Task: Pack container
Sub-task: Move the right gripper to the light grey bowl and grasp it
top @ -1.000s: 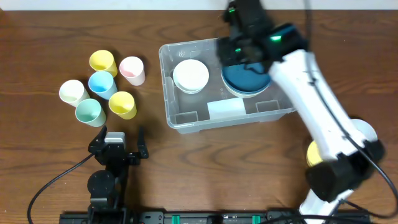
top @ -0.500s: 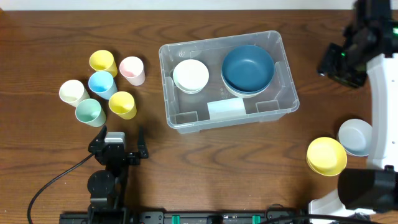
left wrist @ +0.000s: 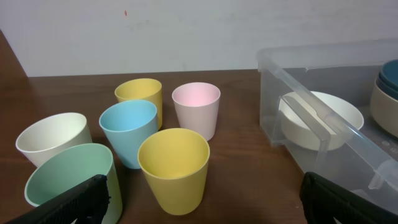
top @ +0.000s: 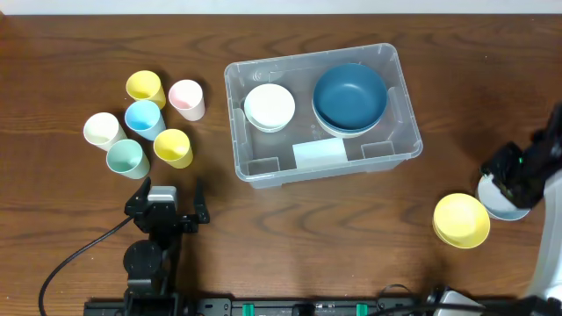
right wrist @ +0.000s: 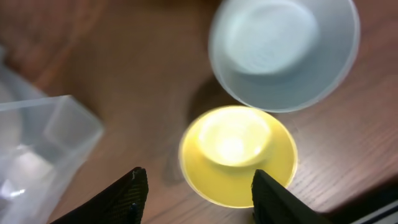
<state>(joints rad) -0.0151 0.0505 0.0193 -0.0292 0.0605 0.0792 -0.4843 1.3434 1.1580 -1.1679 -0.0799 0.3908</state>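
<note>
Dark wooden tabletop (top: 79, 53) runs under everything. My right pincer (right wrist: 202, 193) stands about half open with nothing between its fingers, hanging over a yellow bowl (right wrist: 238, 155) that sits just beside a pale grey-blue bowl (right wrist: 285, 53). That arm comes in at the table's right edge, wrist pointing down at the wood, well apart from the container (top: 263, 165). My left pincer (left wrist: 211, 202) is spread wide and empty, its arm folded low near the front edge, facing a cluster of six cups (left wrist: 174, 168). The clear container lies mid-table, upright, with a white bowl (top: 270, 106) in its left half and a dark blue bowl (top: 350, 95), nested on another, in its right
</note>
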